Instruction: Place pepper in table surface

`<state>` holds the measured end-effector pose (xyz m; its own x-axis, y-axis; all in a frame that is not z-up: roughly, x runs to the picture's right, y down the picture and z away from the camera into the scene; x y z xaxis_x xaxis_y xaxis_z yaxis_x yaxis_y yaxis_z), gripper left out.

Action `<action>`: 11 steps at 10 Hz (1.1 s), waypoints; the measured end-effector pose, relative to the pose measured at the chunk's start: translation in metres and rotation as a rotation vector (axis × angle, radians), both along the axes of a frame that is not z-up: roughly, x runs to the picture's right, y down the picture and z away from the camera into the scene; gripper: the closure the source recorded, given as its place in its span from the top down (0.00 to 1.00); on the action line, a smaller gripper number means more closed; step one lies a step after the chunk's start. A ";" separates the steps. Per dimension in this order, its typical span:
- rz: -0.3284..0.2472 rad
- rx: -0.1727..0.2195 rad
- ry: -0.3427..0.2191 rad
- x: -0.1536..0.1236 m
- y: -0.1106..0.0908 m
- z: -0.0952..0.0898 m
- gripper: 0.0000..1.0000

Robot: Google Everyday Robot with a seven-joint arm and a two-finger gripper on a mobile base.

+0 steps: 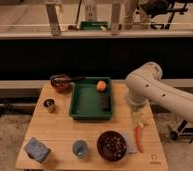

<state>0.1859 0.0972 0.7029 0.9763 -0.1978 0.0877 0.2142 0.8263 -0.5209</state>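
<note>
The slim red-orange pepper (138,138) is near the right edge of the tan wooden table surface (60,127), just right of the dark bowl (112,145), pointing toward the front edge. My gripper (138,121) is at the end of the white arm, directly over the pepper's upper end. Its tip is partly hidden by the arm's wrist, so I cannot tell whether the pepper is held or lying free on the wood.
A green tray (85,109) at the middle back holds a round orange fruit (101,85) and a dark block (106,102). A brown pan (61,82), a small metal cup (49,105), a blue cup (80,148) and a blue-grey packet (37,149) stand to the left.
</note>
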 end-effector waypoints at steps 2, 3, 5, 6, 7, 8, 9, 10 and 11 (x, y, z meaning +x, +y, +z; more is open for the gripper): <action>-0.023 0.005 -0.057 0.007 -0.002 -0.001 0.80; -0.035 0.017 -0.099 0.018 -0.003 0.001 0.80; -0.105 0.049 -0.195 0.045 0.000 0.003 0.80; -0.155 0.061 -0.244 0.048 0.002 0.005 0.80; -0.266 0.077 -0.323 0.047 0.009 0.006 0.80; -0.349 0.080 -0.368 0.044 0.016 0.010 0.80; -0.422 0.079 -0.407 0.037 0.027 0.019 0.80; -0.442 0.079 -0.437 0.033 0.037 0.028 0.80; -0.446 0.080 -0.455 0.036 0.045 0.036 0.80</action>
